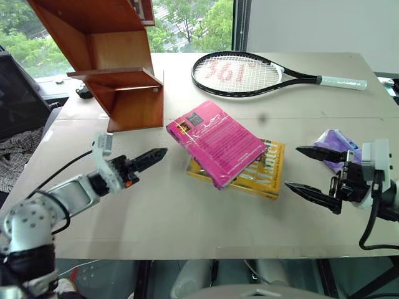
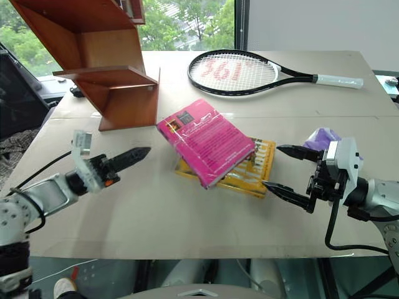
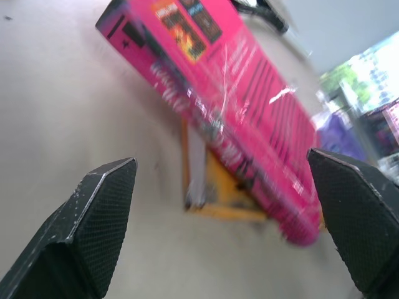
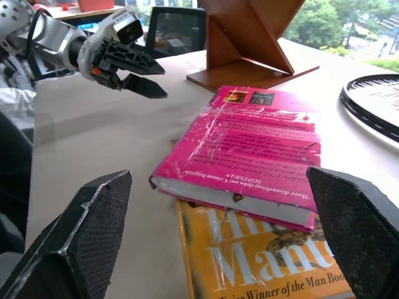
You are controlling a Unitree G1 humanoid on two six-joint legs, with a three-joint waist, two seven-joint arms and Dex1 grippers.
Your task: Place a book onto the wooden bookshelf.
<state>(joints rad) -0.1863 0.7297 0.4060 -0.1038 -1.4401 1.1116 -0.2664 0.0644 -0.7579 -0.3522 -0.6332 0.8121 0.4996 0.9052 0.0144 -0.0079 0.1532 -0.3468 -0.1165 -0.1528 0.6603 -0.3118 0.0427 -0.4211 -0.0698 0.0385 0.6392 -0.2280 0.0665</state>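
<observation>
Nearest to the camera, at the lower left of the head view, is my left gripper [image 1: 151, 157]; its two black fingers stand wide apart, as its wrist view shows, and hold nothing. It points toward the middle of the frame, at the book [image 1: 215, 142].

At the upper left stands the wooden bookshelf [image 1: 121, 87], on the far part of the table [image 1: 187, 218].

At the middle of the frame the book lies, pink cover up, across a yellow book [image 1: 265, 174]. One end rests on the yellow book, and the other end hangs past it toward the shelf. Its long axis runs from the upper left to the lower right of the frame, and the end with the small dark picture points to the upper left, toward the shelf.

At the right of the frame is my right gripper [image 1: 308, 168], also spread wide and empty, near the yellow book but apart from it. A purple thing [image 1: 333, 142] lies just behind it.

I judge the step is to take the book. To do it well, I should close the fingers across its thickness at the raised end and not catch the yellow book under it.
</observation>
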